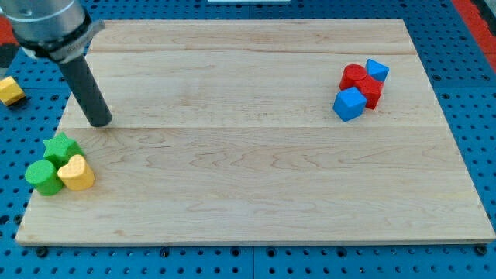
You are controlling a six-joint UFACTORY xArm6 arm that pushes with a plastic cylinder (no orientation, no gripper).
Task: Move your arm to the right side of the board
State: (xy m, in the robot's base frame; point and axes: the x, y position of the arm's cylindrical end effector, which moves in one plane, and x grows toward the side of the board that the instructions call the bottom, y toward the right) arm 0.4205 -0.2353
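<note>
Tip (100, 122) parked at the board's (256, 178) left side, you've got no gripper here, just the rod.
Your tip sits just behind the green star block (62, 146), green cylinder (43, 177) and yellow heart block (77, 173), touching none. Across at the view's right, well apart: a blue cube and a blue triangle touching red blocks (363, 83). One yellow block (9, 91) lies off the board, view's left.

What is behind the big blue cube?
Behind the blue cube, toward the view's top, are two red blocks and a smaller blue block. The red blocks' lower parts are covered.
</note>
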